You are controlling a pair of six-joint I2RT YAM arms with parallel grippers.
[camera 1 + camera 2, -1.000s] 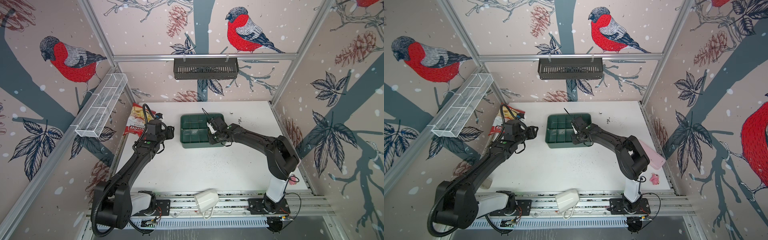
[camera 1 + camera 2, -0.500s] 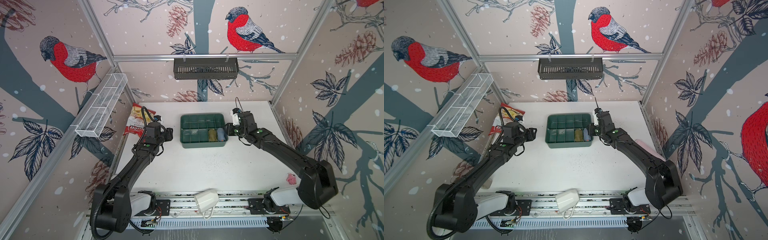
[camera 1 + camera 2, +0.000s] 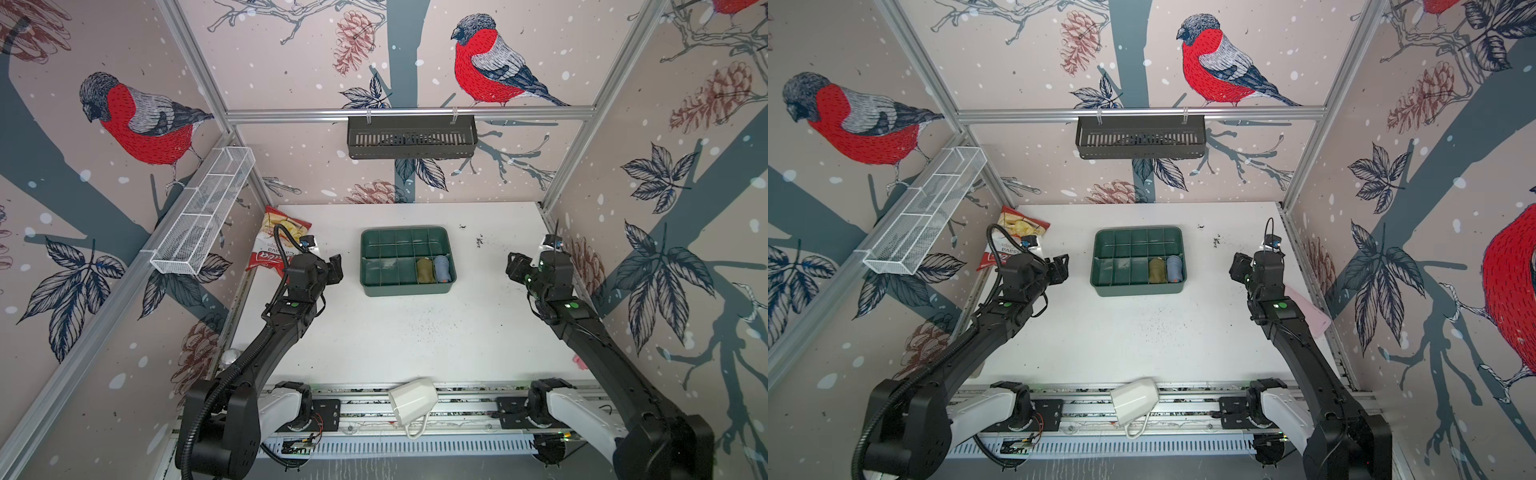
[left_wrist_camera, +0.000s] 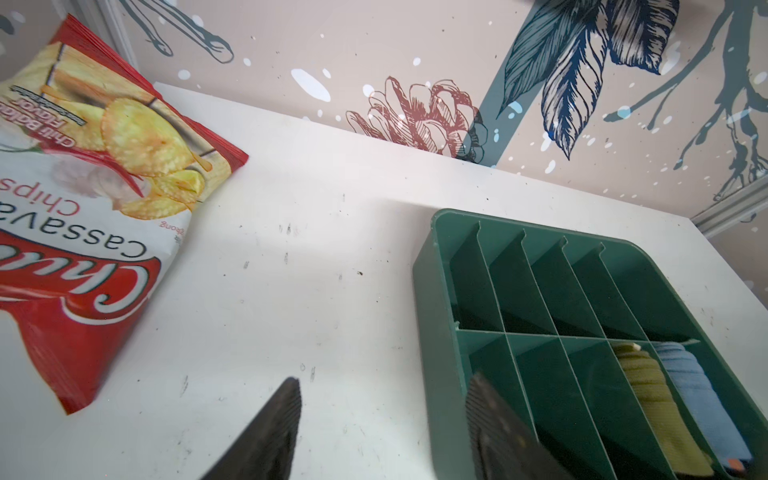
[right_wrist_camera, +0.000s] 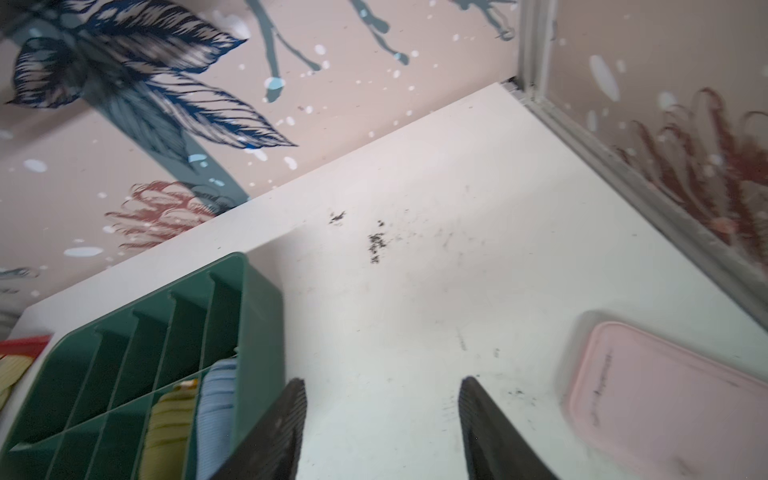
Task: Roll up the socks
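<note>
The socks (image 3: 424,269) are an olive-green roll standing in a front compartment of the green divided tray (image 3: 405,291), next to a blue-grey roll (image 3: 441,268). Both top views show them, socks (image 3: 1156,270) in tray (image 3: 1138,289). My left gripper (image 3: 334,270) hovers left of the tray, open and empty; in its wrist view the gripper (image 4: 384,380) frames bare table and the tray's corner (image 4: 432,291), with the socks (image 4: 652,399) beyond. My right gripper (image 3: 513,268) is far right near the wall, open and empty (image 5: 382,380); the socks (image 5: 170,428) lie off to its side.
A red chips bag (image 3: 278,245) lies at the back left. A pink lid (image 3: 1308,316) rests by the right wall under the right arm. Dark crumbs (image 3: 480,241) dot the table right of the tray. A white wire basket (image 3: 203,220) and a black basket (image 3: 411,137) hang on the walls.
My right gripper has pulled out of the tray, swung right to the wall and opened, leaving the olive roll in its compartment. The left gripper has opened wider, staying left of the tray.
</note>
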